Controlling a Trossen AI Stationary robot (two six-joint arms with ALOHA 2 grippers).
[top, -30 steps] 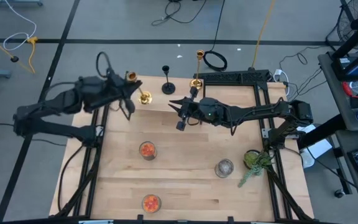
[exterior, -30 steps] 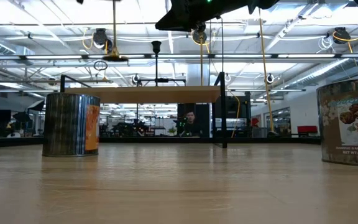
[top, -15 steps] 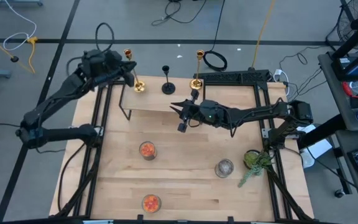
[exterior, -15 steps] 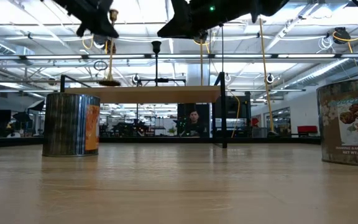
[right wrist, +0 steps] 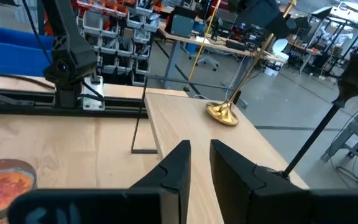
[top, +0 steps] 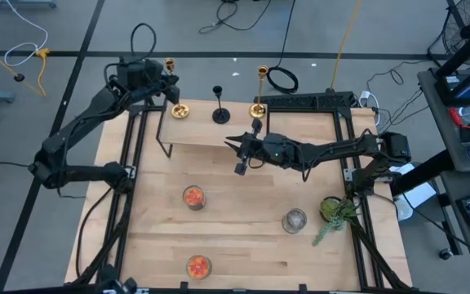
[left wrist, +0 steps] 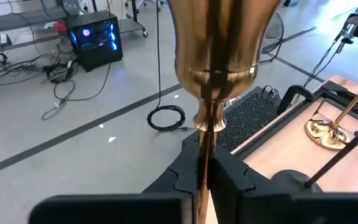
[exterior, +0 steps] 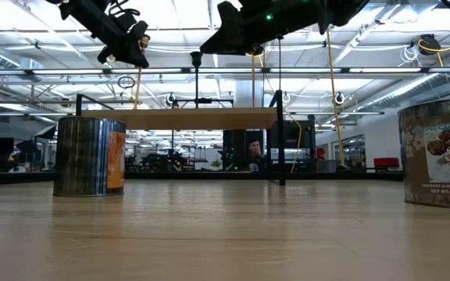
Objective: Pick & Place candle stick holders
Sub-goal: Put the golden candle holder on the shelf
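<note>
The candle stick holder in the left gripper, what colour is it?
Shiny gold brass; the candle stick holder shows best in the left wrist view, clamped by the left gripper.

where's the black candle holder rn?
High view: the black candle holder stands on the raised shelf at the table's far edge, between the two gold holders, the left one in the left pincer.

On your tabletop (top: 243, 229) you have two orange-filled jars (top: 193, 197), a clear jar (top: 294, 220), a green plant (top: 334, 214) and a raised shelf (top: 198, 131).
</note>
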